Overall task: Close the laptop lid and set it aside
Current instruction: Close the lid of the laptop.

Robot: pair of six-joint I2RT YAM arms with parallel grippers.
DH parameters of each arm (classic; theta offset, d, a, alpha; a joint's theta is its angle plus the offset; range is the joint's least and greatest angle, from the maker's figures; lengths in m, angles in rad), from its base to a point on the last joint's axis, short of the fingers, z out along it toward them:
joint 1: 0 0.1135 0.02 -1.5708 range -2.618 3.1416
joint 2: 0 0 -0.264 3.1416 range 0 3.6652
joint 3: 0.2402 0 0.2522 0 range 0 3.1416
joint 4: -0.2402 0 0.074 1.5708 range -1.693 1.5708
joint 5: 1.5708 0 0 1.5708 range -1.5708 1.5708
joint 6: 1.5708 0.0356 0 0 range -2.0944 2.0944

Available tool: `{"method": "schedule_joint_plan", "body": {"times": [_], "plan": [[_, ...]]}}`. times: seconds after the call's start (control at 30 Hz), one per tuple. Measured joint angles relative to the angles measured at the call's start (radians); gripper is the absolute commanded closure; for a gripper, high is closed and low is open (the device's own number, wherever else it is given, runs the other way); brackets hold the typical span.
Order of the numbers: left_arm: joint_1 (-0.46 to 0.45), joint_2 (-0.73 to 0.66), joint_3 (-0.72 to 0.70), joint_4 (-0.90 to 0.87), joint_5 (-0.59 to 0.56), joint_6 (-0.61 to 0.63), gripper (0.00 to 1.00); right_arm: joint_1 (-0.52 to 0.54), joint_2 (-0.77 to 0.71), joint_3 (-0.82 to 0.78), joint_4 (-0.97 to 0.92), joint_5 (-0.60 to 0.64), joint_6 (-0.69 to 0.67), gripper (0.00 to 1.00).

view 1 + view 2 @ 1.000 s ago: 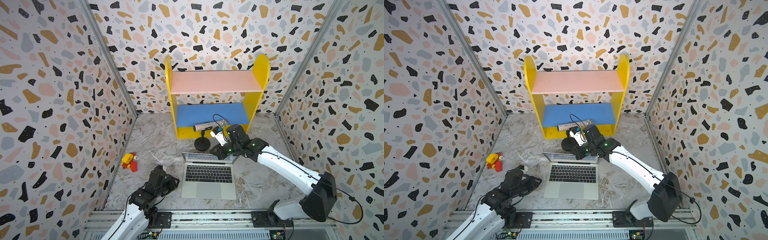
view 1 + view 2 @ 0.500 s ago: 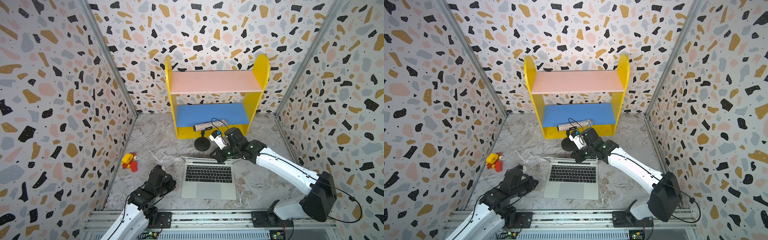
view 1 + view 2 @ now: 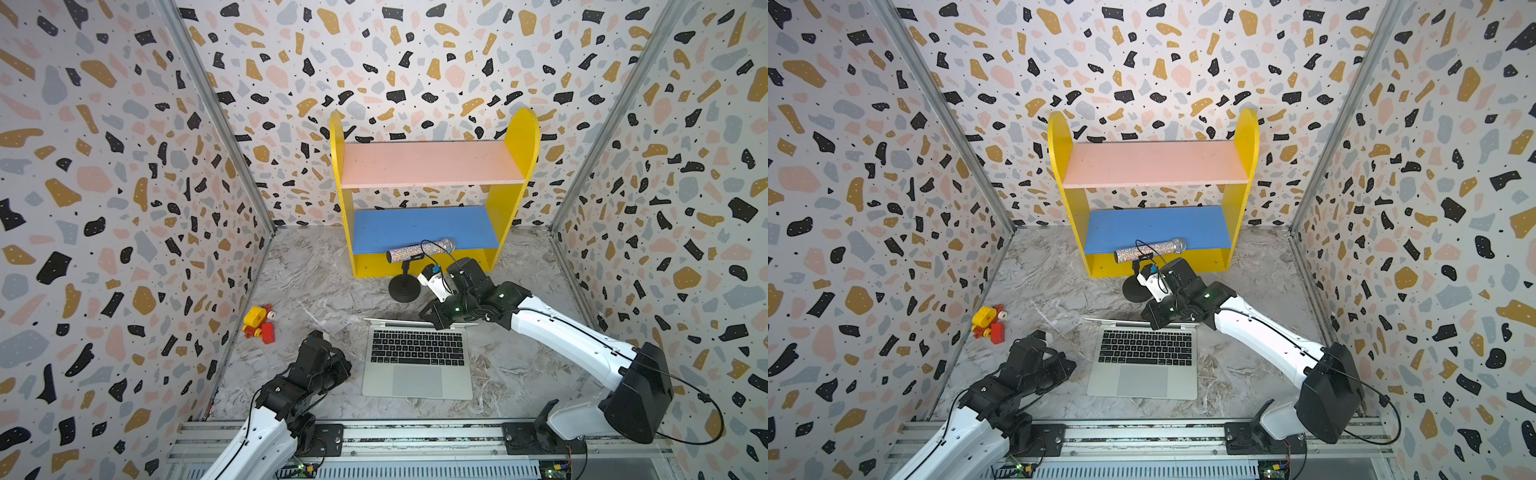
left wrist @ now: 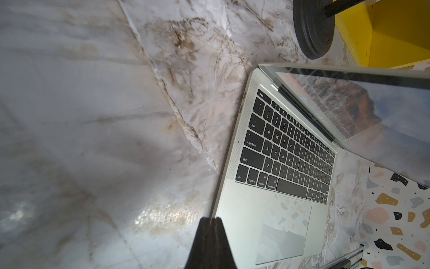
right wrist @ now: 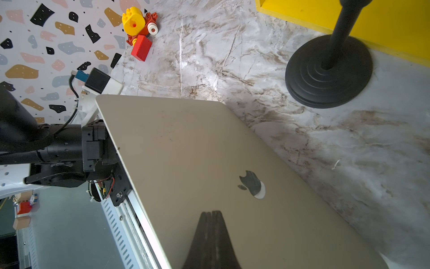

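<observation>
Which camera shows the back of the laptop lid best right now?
The right wrist view: the silver metal laptop lid fills it, back outward, dark apple logo plain. Both top views show only its thin top edge; the left wrist view shows only its screen side.

Laptop (image 3: pixel 417 365) sits front-centre on the counter (image 3: pixel 311 282), just behind the rail (image 3: pixel 415 436). The laptop lid (image 5: pixel 209 163) rises from its rear edge. Shelf unit (image 3: pixel 428 166) stands against the back wall. The microphone stand (image 3: pixel 402 289) is between shelf unit and lid, with the microphone (image 3: pixel 419 250) on top, in front of the lower shelf. Toy blocks (image 3: pixel 259 322) lie left of the laptop, near the left wall. Left hand (image 4: pixel 210 223) is at the laptop's left edge, near the front corner. Right hand (image 5: pixel 210 213) is against the lid's back.
</observation>
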Motion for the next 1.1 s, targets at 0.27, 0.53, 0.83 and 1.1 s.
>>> {"method": "schedule_joint_plan", "body": {"times": [0.27, 0.53, 0.83, 1.1], "plan": [[0.0, 0.0, 0.0, -0.003, -0.001, 0.0, 0.96, 0.008, 0.0, -0.008, 0.0, 0.002, 0.008, 1.0], [0.0, 0.0, 0.0, -0.011, -0.001, 0.0, 0.96, 0.014, 0.0, -0.013, 0.0, 0.002, 0.015, 1.0], [0.0, 0.0, 0.001, -0.017, -0.005, 0.002, 0.96, 0.021, 0.0, -0.018, 0.002, 0.002, 0.019, 1.0], [0.0, 0.0, 0.001, -0.017, -0.009, 0.005, 0.96, 0.031, 0.0, -0.035, 0.006, 0.002, 0.023, 1.0]]}}
